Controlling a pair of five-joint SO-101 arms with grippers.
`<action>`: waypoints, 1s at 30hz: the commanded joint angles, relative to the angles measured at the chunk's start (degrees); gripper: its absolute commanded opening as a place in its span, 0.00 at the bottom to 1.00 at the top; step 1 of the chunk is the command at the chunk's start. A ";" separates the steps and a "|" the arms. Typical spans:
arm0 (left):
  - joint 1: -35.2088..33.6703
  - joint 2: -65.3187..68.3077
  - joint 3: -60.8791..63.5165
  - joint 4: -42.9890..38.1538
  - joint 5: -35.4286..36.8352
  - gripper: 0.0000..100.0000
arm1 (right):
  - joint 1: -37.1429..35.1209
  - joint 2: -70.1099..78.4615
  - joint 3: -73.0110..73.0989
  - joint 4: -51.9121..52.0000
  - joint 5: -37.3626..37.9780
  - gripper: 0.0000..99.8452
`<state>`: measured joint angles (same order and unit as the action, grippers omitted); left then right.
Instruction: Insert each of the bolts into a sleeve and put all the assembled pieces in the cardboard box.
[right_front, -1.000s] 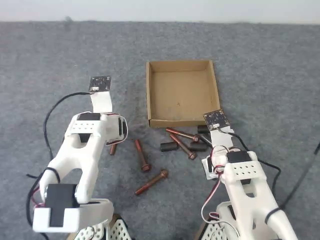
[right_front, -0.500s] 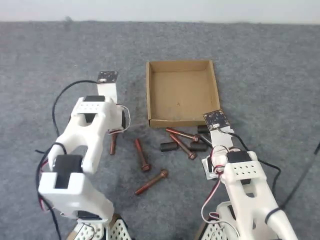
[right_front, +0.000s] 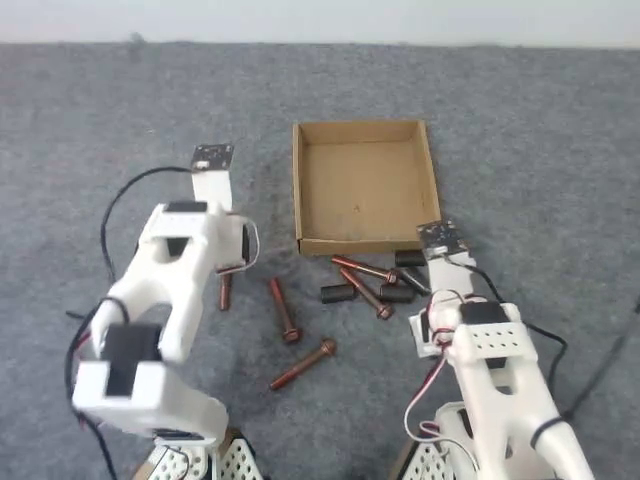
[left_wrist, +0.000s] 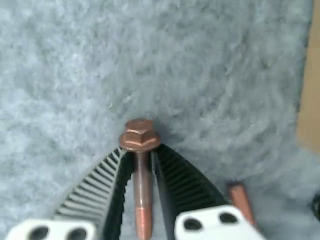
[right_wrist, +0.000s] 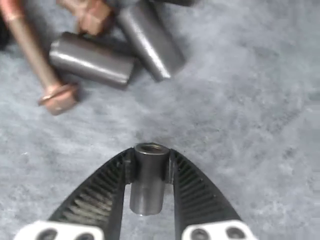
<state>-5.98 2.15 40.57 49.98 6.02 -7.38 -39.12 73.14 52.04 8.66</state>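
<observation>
Left wrist view showed the left end effector (left_wrist: 141, 152) closed on a bolt (left_wrist: 139, 136), head projecting past the fingertips, over the table (right_front: 520, 120) left of the box (right_front: 298, 190). The right end effector (right_wrist: 150, 155) gripped a sleeve (right_wrist: 148, 187), bore facing outward, beside loose bolts (right_front: 283, 310) and loose sleeves (right_front: 338, 294) lying near the box. Risk assessed: the bolt's threaded end lay back between the jaws, so the head would lead and insertion could fail. A misaligned approach could jam or dislodge either part.

The bolt (left_wrist: 141, 170) is coloured copper-brown, the sleeve (right_wrist: 148, 185) dark grey, the cardboard box (right_front: 350, 244) tan; the carpet (right_front: 100, 100) is mottled grey.
</observation>
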 joint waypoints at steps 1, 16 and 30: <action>0.97 -11.34 7.60 -7.74 -1.32 0.01 | 4.79 -1.80 -4.40 -2.33 0.62 0.01; 3.16 -17.76 14.55 -12.31 -1.67 0.01 | 10.86 -1.19 -13.63 -14.99 0.79 0.01; 3.16 -17.76 14.55 -12.22 -1.67 0.01 | 9.10 -1.10 -6.86 -41.71 -2.99 0.01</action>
<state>-2.99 -12.18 55.34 39.16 5.05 2.81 -39.03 66.81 13.01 8.48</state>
